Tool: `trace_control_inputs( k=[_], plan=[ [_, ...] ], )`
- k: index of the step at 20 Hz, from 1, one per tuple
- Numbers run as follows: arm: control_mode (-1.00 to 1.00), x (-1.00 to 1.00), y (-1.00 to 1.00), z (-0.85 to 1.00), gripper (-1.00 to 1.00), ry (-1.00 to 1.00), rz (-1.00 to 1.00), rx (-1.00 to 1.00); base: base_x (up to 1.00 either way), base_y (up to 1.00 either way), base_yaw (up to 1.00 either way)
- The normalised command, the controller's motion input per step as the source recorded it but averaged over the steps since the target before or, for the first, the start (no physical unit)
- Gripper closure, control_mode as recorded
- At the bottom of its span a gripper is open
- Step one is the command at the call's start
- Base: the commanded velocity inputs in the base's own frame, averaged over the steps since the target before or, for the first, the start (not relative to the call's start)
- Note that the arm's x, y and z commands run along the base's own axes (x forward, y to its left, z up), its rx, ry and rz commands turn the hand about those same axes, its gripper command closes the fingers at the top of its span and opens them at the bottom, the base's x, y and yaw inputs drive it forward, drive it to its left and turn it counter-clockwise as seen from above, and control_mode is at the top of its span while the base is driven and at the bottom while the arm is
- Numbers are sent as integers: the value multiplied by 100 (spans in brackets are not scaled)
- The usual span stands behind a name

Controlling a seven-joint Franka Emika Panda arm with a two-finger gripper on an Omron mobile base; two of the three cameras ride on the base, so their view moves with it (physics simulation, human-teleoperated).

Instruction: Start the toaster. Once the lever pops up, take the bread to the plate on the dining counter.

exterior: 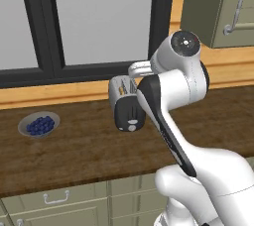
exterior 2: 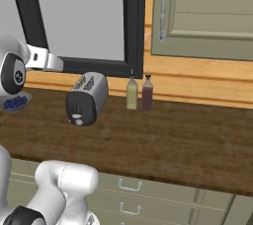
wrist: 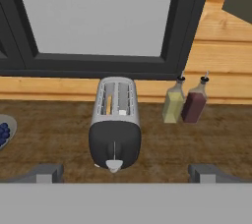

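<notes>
Toaster (wrist: 115, 125) stands on counter (wrist: 59, 134) under the window, left of two bottles (wrist: 184, 104); bread (wrist: 109, 104) sits in its left slot. Hand (wrist: 125, 173) spread wide, hovering short of the front panel, holding nothing. Lever (wrist: 114, 164) apparently pressed down; toasting and transfer remain.

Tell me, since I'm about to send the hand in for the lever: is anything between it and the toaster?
Nothing visible. The open hand faces the toaster front across bare counter; the two bottles stand off to its right and the blueberry bowl to its left.
</notes>
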Motion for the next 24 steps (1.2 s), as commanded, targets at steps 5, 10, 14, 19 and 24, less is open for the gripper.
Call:
trace_control_inputs(
  k=[5,10,14,19,24],
  plan=[
    [-100,0,0,0,-100,0,0,0,0,0,0],
    [-100,0,0,0,-100,0,0,0,0,0,0],
    [-100,0,0,0,-100,0,0,0,0,0,0],
    [-100,0,0,0,-100,0,0,0,0,0,0],
    [-100,0,0,0,-100,0,0,0,0,0,0]
  ],
)
